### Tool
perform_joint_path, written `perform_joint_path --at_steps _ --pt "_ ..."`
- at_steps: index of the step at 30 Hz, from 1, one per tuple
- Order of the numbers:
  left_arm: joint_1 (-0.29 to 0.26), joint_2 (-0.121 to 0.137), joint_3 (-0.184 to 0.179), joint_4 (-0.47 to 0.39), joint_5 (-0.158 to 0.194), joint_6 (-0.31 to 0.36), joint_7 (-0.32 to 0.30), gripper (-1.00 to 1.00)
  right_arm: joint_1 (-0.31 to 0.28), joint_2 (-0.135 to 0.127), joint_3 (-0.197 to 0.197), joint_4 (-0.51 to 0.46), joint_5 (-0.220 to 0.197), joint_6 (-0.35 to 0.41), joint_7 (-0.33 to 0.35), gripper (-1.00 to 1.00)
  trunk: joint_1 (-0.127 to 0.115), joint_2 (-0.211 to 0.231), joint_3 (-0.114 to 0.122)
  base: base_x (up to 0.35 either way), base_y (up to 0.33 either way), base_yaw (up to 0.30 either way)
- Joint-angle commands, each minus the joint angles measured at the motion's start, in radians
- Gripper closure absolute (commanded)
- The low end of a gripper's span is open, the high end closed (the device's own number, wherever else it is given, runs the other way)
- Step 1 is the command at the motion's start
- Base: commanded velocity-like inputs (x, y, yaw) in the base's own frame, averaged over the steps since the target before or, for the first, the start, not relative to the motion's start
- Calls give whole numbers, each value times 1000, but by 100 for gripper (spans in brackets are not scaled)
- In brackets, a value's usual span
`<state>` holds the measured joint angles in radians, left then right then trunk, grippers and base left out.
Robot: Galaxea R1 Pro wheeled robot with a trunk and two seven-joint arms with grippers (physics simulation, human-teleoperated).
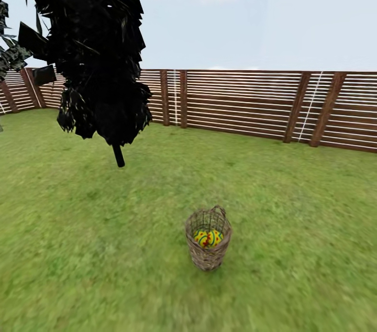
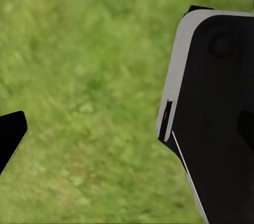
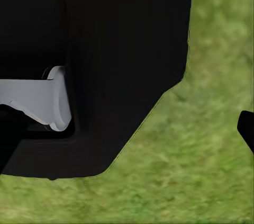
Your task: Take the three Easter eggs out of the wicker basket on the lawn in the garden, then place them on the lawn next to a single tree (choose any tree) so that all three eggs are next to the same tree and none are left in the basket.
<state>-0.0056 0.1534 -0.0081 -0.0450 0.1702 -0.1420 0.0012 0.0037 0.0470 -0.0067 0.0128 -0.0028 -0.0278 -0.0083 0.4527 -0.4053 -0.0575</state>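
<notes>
Tan-brown open-woven wicker makes up the small round basket (image 1: pixel 208 239) standing upright on the mottled green lawn (image 1: pixel 94 248), a little right of centre in the head view and well short of the fence. Inside it lie bright yellow Easter eggs (image 1: pixel 208 238) with blue zigzag bands and red marks; how many there are cannot be made out through the weave. A dark, narrow tree with black foliage (image 1: pixel 91 44) and a thin dark trunk rises well apart from the basket, toward the left. A brown horizontal-slat wooden fence (image 1: pixel 241 104) closes the far side of the grass under a pale, cloudy sky.

In the left wrist view a black and grey body of the robot (image 2: pixel 217 113) hangs over blurred grass, with a dark tip at one edge; the right wrist view shows a similar black housing with a grey part (image 3: pixel 95 70) above the grass. Whether the fingers of either gripper are wide or narrow cannot be told.
</notes>
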Motion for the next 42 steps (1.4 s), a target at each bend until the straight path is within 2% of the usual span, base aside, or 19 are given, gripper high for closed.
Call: perform_joint_path --at_steps 1,16,29,42 --pt "-1 0 -1 1 6 -3 0 -100 -1 0 -1 1 0 -3 -1 -100 1 -2 -2 309 173 -12" --pt "-1 1 -2 1 6 -5 1 -100 -1 -1 -1 -6 0 -3 -1 -100 1 -2 -2 275 211 -2" --pt "-1 0 -5 1 3 -5 2 -100 -1 1 -1 -3 0 -3 -1 -100 1 -2 -2 261 125 0" --pt "0 -1 -5 1 6 -13 1 -100 -1 2 0 0 0 -4 -1 -100 -3 5 1 52 -1 0"
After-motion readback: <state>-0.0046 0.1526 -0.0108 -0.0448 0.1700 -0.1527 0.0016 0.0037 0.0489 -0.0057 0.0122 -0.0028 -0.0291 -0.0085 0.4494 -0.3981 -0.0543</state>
